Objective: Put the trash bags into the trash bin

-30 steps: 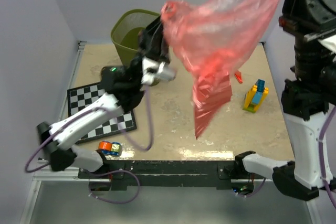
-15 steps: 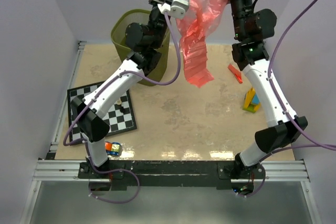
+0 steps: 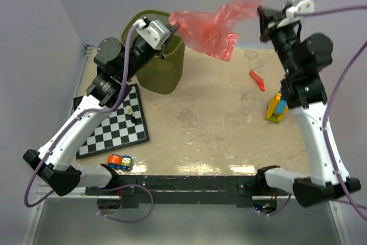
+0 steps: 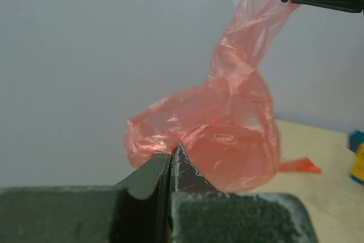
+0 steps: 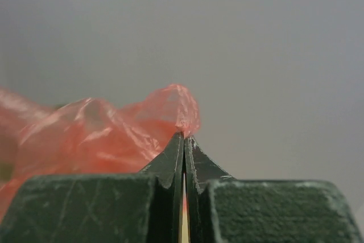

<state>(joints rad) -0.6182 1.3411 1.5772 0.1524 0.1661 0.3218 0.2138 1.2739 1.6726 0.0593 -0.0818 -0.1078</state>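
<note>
In the upper left of the overhead view, the olive-green mesh trash bin, rounded-square with a solid rim, stands on the mottled beige desk. Above its rim the left jaws are clamped tight on one end of the crinkly, translucent red-pink trash bag. The film stretches rightward through the air across the top centre, sagging in folds, to the right jaws, pinched shut on its other end at upper right; below them a small flat red strip lies on the desk.
</note>
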